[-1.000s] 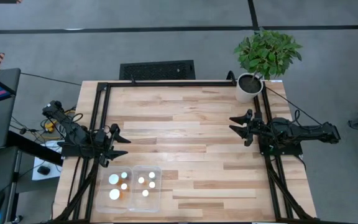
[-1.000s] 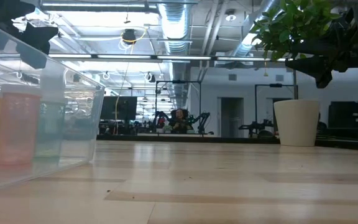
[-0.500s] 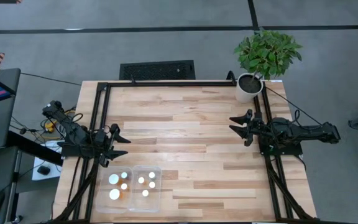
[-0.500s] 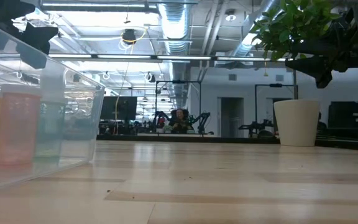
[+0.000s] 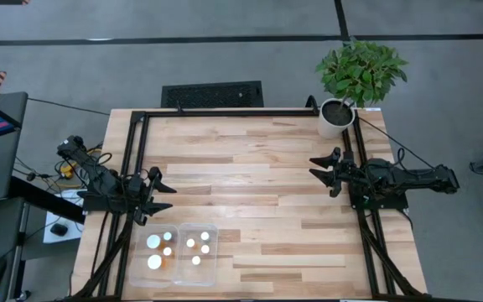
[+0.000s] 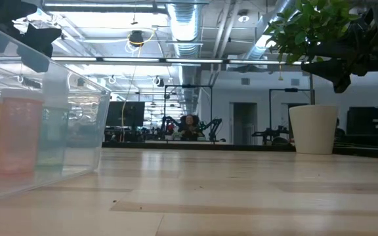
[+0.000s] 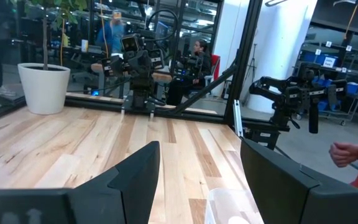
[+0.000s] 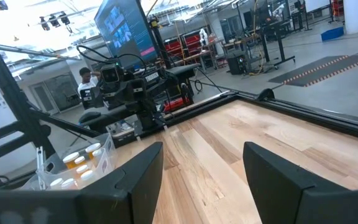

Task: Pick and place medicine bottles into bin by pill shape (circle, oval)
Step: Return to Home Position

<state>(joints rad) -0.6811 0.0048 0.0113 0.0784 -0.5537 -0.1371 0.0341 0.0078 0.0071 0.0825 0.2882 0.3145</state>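
The clear bin (image 5: 182, 253) sits near the table's front left, split into two compartments. Several white-capped medicine bottles (image 5: 159, 249) stand upright inside both compartments; the right wrist view shows their orange bodies (image 8: 79, 163). My left gripper (image 5: 164, 192) hovers open at the table's left edge, just beyond the bin. My right gripper (image 5: 319, 171) hovers open at the right edge. Both point level over the table, with nothing between their fingers (image 7: 138, 174) (image 8: 145, 171).
A potted plant (image 5: 342, 92) in a white pot stands at the far right corner. A black frame (image 5: 225, 113) runs along the table's far edge and sides. Bare wood (image 5: 250, 193) stretches between the two arms. A person's hand (image 7: 347, 154) shows beyond the table.
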